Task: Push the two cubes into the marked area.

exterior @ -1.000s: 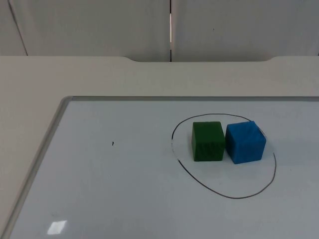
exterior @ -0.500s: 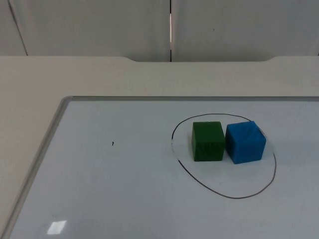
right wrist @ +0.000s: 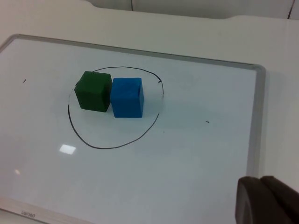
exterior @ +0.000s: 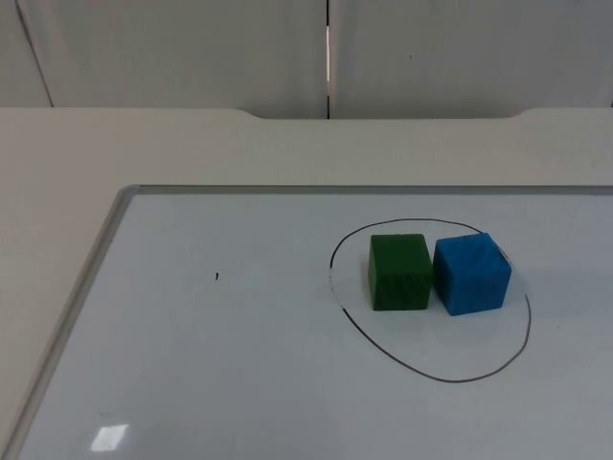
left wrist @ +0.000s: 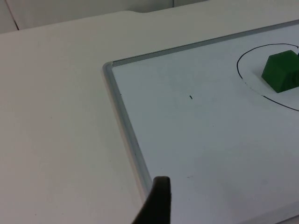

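Note:
A green cube [exterior: 399, 272] and a blue cube [exterior: 471, 274] stand side by side, almost touching, inside a black hand-drawn ring [exterior: 450, 380] on the whiteboard [exterior: 96, 268]. The right wrist view has both, green cube [right wrist: 93, 91] and blue cube [right wrist: 127, 97], within the ring and far ahead of my right gripper [right wrist: 263, 201], whose two fingers are pressed together, shut and holding nothing. From the left wrist, the green cube [left wrist: 280, 72] lies far off; a single black fingertip [left wrist: 158, 200] of my left gripper hangs over the board's metal frame with no partner beside it, so it is open.
The whiteboard's metal frame [left wrist: 124, 121] runs along its left side and its right side [right wrist: 254, 116]. Bare white table lies beyond the frame, up to the grey partition wall [exterior: 192, 48]. A tiny black mark [exterior: 216, 277] sits on the board left of the ring.

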